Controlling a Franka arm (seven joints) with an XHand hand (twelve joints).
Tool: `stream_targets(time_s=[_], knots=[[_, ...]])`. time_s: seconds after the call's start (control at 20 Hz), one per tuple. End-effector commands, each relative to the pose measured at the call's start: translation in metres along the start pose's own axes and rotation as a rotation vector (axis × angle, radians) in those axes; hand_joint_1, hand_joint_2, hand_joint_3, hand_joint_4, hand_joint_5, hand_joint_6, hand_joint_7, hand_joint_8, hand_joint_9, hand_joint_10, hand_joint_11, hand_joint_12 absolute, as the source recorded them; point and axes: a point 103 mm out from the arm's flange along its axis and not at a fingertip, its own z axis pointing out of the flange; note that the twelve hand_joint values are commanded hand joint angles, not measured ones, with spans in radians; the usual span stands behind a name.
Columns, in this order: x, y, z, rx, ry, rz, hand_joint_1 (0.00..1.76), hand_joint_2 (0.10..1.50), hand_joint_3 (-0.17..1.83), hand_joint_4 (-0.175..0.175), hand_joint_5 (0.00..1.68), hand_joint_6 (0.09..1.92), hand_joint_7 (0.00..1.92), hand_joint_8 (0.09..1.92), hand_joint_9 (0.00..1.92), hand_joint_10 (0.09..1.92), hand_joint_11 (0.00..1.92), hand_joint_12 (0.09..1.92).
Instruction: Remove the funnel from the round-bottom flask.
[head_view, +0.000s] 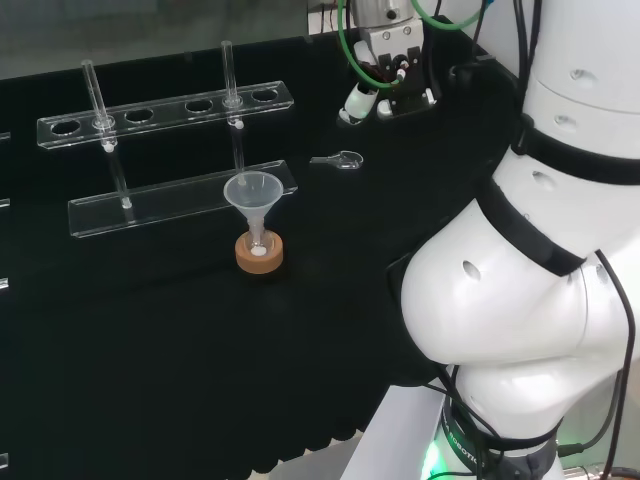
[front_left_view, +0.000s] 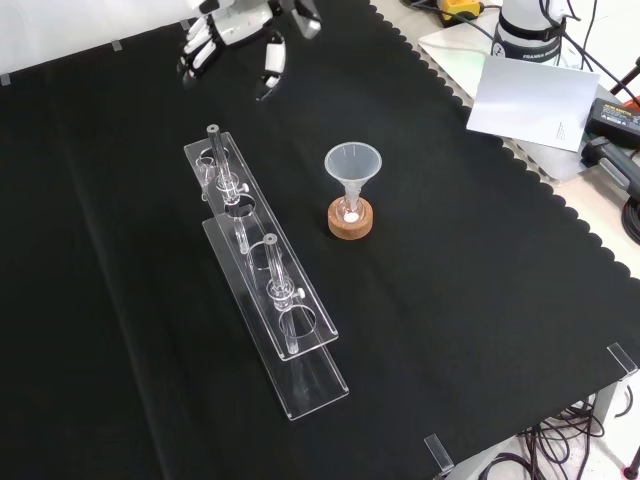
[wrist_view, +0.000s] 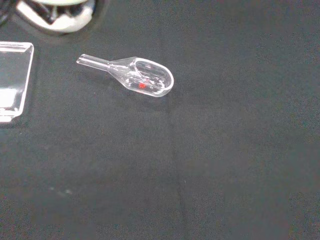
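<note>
A clear plastic funnel (head_view: 250, 190) stands upright with its stem in a small round-bottom flask (head_view: 258, 250) that rests in a cork ring (head_view: 260, 262) near the middle of the cloth. In the front view the funnel (front_left_view: 352, 165) rises above the cork ring (front_left_view: 350, 222), and something white shows in the flask (front_left_view: 350, 212). The hand (head_view: 385, 70) hovers far beyond the flask, to its upper right in the head view. In the front view the hand (front_left_view: 240, 35) is at the top edge, fingers relaxed and spread, holding nothing.
A clear rack (front_left_view: 265, 290) with two support rods stands left of the flask in the front view, seen as the rack (head_view: 165, 110) farther back in the head view. A small clear scoop (wrist_view: 142, 77) lies under the hand, the same scoop (head_view: 340, 160) beside the rack's end.
</note>
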Motion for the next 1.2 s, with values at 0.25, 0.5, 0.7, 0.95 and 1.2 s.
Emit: stream_targets(time_s=[0.25,0.5,0.7,0.95,1.2], knots=[[0.015,-0.074,-0.012,0.002,0.024,0.016,0.78,0.58,0.52,-0.004,0.36,0.09,0.14,0.66,0.46,0.62,0.39,1.34],[0.040,-0.114,-0.019,-0.001,0.016,-0.011,0.76,0.58,0.51,-0.004,0.34,0.09,0.18,0.67,0.47,0.63,0.39,1.34],[0.061,-0.145,-0.023,0.007,0.000,-0.028,0.74,0.59,0.50,-0.005,0.32,0.09,0.17,0.67,0.46,0.62,0.40,1.34],[0.092,-0.171,-0.024,0.040,-0.013,-0.059,0.70,0.59,0.47,-0.011,0.27,0.09,0.10,0.65,0.37,0.66,0.38,1.38],[0.120,-0.186,-0.019,0.051,-0.016,-0.098,0.68,0.60,0.42,-0.012,0.23,0.09,0.02,0.65,0.28,0.71,0.35,1.41]])
